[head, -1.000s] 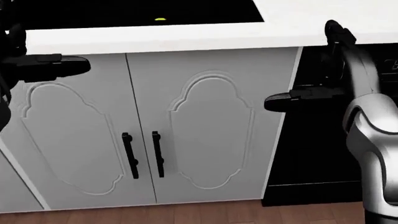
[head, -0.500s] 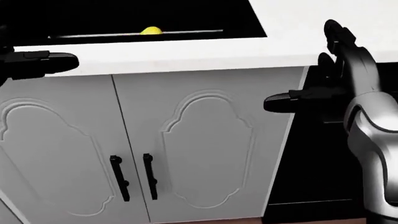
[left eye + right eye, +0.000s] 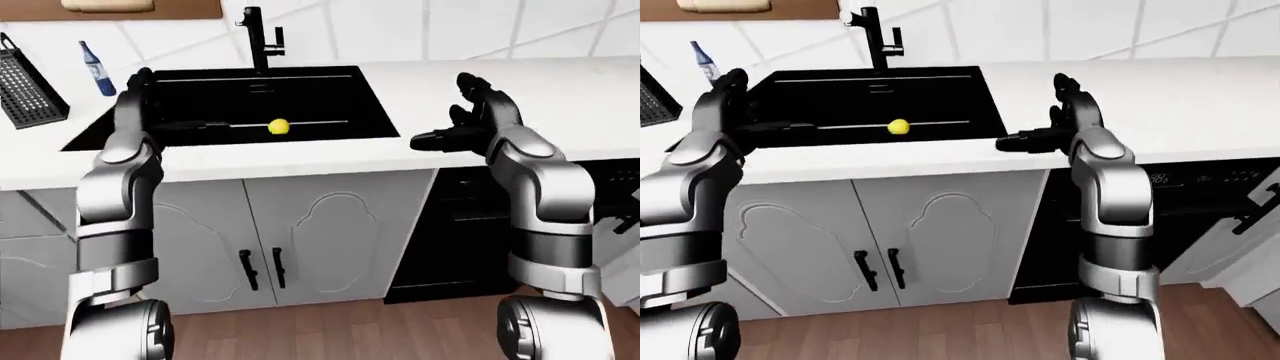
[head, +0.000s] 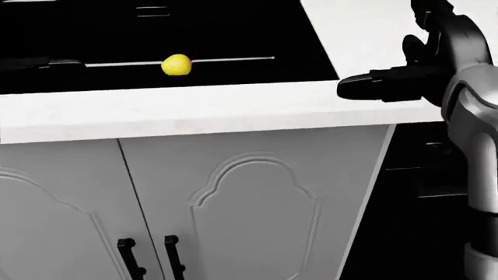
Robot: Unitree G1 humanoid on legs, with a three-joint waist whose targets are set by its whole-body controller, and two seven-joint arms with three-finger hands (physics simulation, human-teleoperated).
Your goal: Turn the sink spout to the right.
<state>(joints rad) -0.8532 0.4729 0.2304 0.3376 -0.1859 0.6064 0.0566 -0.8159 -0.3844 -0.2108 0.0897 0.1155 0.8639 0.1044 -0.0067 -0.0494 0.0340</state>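
Note:
The black sink spout (image 3: 254, 35) stands upright behind the black sink basin (image 3: 330, 97), at the top of the left-eye view. A small yellow ball (image 4: 177, 65) lies in the basin near its near wall. My left hand (image 3: 150, 97) is open and empty at the basin's left edge, fingers up and thumb pointing right. My right hand (image 3: 445, 112) is open and empty over the white counter (image 3: 580, 90), right of the basin. Both hands are well short of the spout.
A blue bottle (image 3: 96, 69) and a dark grater (image 3: 26, 88) stand on the counter left of the sink. White cabinet doors with black handles (image 3: 261, 268) are below. A black appliance front (image 3: 450, 225) stands to the right.
The head camera has moved: the counter edge and cabinet doors slid down the view and the sink with the yellow ball came in. Both hands now stand at counter height.

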